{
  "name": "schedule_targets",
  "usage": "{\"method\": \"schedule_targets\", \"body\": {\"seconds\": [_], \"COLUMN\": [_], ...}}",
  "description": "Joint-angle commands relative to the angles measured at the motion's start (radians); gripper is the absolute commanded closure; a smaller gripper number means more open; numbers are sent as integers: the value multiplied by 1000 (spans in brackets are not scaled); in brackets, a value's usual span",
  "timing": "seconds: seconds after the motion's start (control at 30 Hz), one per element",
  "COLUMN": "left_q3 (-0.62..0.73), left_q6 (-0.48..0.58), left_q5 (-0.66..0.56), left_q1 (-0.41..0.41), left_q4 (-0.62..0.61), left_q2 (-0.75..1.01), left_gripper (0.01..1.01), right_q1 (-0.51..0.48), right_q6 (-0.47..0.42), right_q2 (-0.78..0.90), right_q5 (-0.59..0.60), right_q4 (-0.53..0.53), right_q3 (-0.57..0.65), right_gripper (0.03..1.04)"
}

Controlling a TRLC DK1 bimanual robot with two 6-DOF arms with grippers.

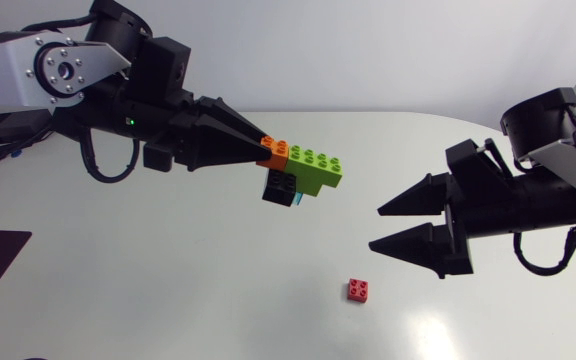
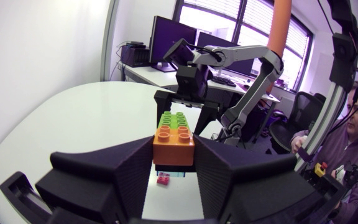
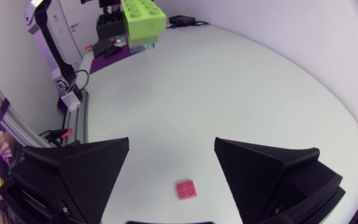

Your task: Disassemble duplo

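My left gripper (image 1: pixel 268 149) is clamped on the orange end of the duplo stack (image 1: pixel 308 168), holding it off the table (image 1: pixel 168 300) so the green end sticks out free. The right gripper (image 1: pixel 380 228) hangs well apart from the stack, fingers spread, probably lined up to grab that end. A loose red brick (image 1: pixel 359 290) lies on the table near the stack.

Head view looks down; wrist views face each other (all share the red brick (image 1: pixel 359 290)).
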Motion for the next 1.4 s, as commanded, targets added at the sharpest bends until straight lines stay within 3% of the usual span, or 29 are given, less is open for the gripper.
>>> {"method": "schedule_targets", "body": {"seconds": [0.0, 0.4, 0.93, 1.07, 1.2, 1.3, 1.37], "left_q3": [47, 98, 150, 168, 162, 157, 157], "left_q6": [-11, 80, 95, 97, 103, 104, 104], "left_q5": [42, 40, 42, 43, 42, 42, 42], "left_q1": [-20, -87, -125, -142, -154, -158, -158], "left_q4": [-23, -142, -195, -220, -229, -229, -229], "left_q2": [36, 99, 138, 127, 119, 121, 125], "left_gripper": [726, 730, 730, 731, 731, 731, 731], "right_q1": [-7, -7, 94, 131, 154, 166, 166], "right_q6": [-46, -70, -70, -29, 12, 22, 19], "right_q2": [20, 117, 137, 134, 112, 98, 94], "right_q5": [-64, -289, -228, -193, -173, -160, -159], "right_q4": [-54, -226, -191, -155, -114, -103, -100], "right_q3": [52, 224, 207, 206, 194, 183, 177], "right_gripper": [66, 66, 111, 200, 351, 515, 695]}}
